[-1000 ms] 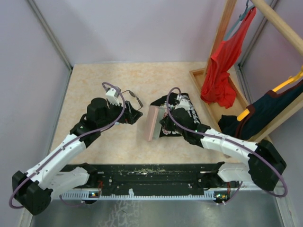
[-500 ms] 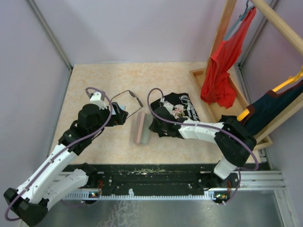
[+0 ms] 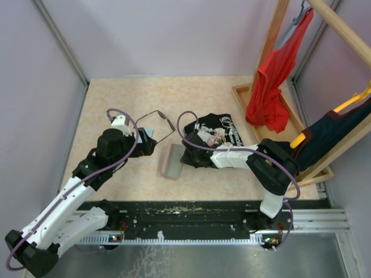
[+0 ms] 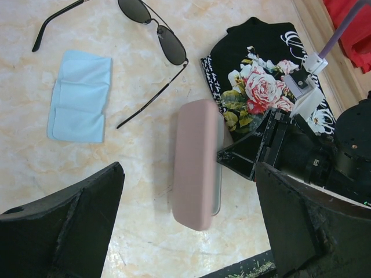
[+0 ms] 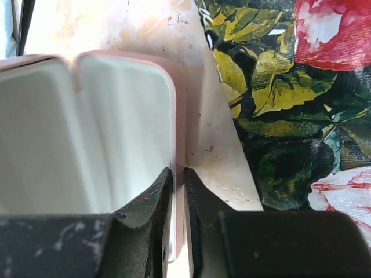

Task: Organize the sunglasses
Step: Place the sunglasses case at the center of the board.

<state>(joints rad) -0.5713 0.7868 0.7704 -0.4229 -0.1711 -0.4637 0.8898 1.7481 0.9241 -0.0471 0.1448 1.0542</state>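
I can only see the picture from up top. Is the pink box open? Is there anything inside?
Observer: Yes. The right wrist camera shows the pink case open. Its inside is plain white, and the part in view is empty.
Child: Is the robot holding it?
Observer: The right gripper has the case's thin rim pinched between its two fingers.
Child: What's that blue bit near the sunglasses?
Observer: The left wrist camera shows it whole. It is a light-blue cloth, folded and lying flat beside them.
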